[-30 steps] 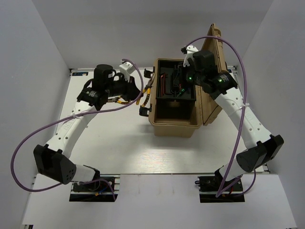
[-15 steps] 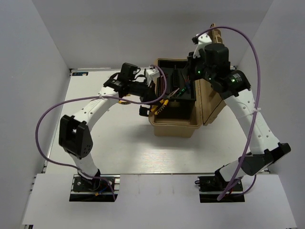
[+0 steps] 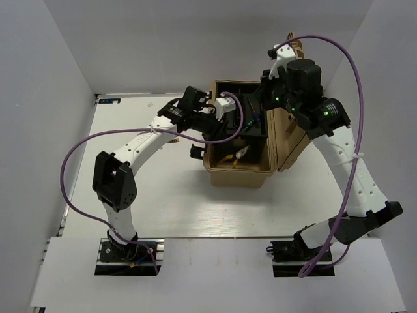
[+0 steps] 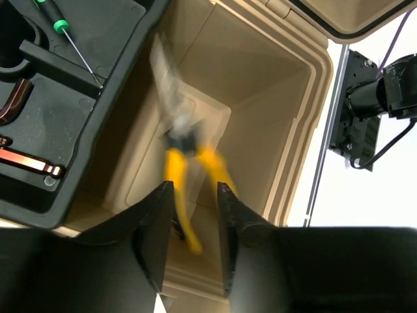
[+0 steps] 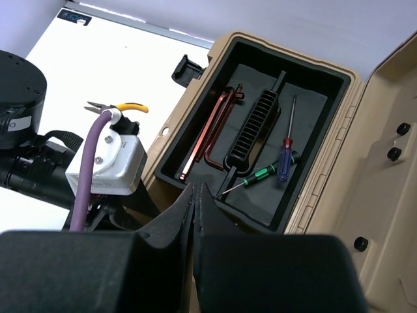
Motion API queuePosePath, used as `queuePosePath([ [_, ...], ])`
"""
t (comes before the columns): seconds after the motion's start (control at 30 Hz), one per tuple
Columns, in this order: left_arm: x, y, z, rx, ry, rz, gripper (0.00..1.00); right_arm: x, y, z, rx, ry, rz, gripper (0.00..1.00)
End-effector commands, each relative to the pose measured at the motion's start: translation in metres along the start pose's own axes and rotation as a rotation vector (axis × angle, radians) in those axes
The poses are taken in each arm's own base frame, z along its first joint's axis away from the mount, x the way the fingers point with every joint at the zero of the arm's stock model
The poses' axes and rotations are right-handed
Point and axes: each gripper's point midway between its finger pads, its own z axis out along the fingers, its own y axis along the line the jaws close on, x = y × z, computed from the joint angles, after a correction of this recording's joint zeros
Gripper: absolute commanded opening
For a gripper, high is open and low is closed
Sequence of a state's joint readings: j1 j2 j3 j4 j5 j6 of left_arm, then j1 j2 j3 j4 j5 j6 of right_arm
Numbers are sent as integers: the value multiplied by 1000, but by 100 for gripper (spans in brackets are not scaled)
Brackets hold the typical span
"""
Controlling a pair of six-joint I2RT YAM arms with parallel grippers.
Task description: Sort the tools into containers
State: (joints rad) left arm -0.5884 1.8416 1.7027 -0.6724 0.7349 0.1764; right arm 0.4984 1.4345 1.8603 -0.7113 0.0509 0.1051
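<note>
The left gripper (image 4: pixel 194 190) hung over the open tan toolbox (image 4: pixel 287 130), its two black fingers (image 4: pixel 156 228) spread apart and pointing down into the deep compartment. A pair of yellow-handled pliers (image 4: pixel 174 171) showed straight beyond the fingertips, inside that compartment. Their handles lay in line with the gap between the fingers and their metal nose pointed away from the gripper. The pliers were heavily blurred, so whether either finger touched them could not be told; the jaws did not close on them. To the left of the gripper in its wrist view sat the black tray (image 4: pixel 85 124), filling the far part of the box.

The right gripper (image 5: pixel 195 195) was held above the toolbox near its upright lid (image 5: pixel 378 150), fingers pressed together with nothing between them. Just beyond its fingertips the tray held two reddish-brown hex keys (image 5: pixel 212 130) left of the ribbed centre handle (image 5: pixel 257 127). Right of that handle lay a blue-handled screwdriver (image 5: pixel 285 160) and a thin green-handled screwdriver (image 5: pixel 257 175), crossing near their handles. Further left of the right gripper, well apart from it and outside the box, a second pair of pliers (image 5: pixel 120 107) lay on the white table (image 3: pixel 150 189), partly hidden behind the left arm's white camera housing (image 5: pixel 112 156).
</note>
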Motion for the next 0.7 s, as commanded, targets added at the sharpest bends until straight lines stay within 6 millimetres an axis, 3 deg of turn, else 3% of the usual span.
queuePosePath([
  [0.0, -18, -5, -10, -34, -27, 54, 46, -3, -1, 0, -4, -11, 1, 0],
  [0.17, -17, -8, -11, -44, -20, 57, 50, 0, -1, 1, -9, -4, 7, 0],
  [0.23, -29, -3, -19, -116, -66, 65, 36, 0, 1, 2, -22, -7, 6, 0],
  [0.27, -43, -5, -37, -174, -127, 31, 12, 2, 3, 2, -29, -3, 7, 0],
  [0.3, -49, 14, -52, -314, -172, -6, 0, 4, 1, 3, -29, -4, -4, 0],
  [0.33, -46, 29, -61, -413, -233, -56, 0, 6, 7, 3, -64, 3, -8, 0],
  [0.37, -44, 60, -92, -655, -296, -129, 0, 9, 13, 4, -106, 12, -27, 0],
  [0.4, -51, 56, -125, -767, -412, -247, 0, 18, 21, 6, -166, 34, -56, 0],
  [0.43, -32, 70, -138, -873, -433, -344, 0, 21, 25, 6, -194, 40, -66, 0],
  [0.47, -9, 85, -162, -1034, -431, -446, 4, 30, 33, 8, -246, 62, -78, 0],
  [0.5, 3, 94, -173, -1100, -467, -577, 17, 37, 37, 11, -274, 83, -76, 5],
  [0.57, 38, 107, -182, -1221, -418, -701, 32, 43, 41, 15, -297, 100, -52, 14],
  [0.6, 49, 115, -184, -1254, -441, -802, 47, 45, 42, 17, -301, 108, -47, 15],
  [0.67, 75, 129, -177, -1302, -386, -891, 49, 50, 43, 22, -308, 123, -41, 20],
])
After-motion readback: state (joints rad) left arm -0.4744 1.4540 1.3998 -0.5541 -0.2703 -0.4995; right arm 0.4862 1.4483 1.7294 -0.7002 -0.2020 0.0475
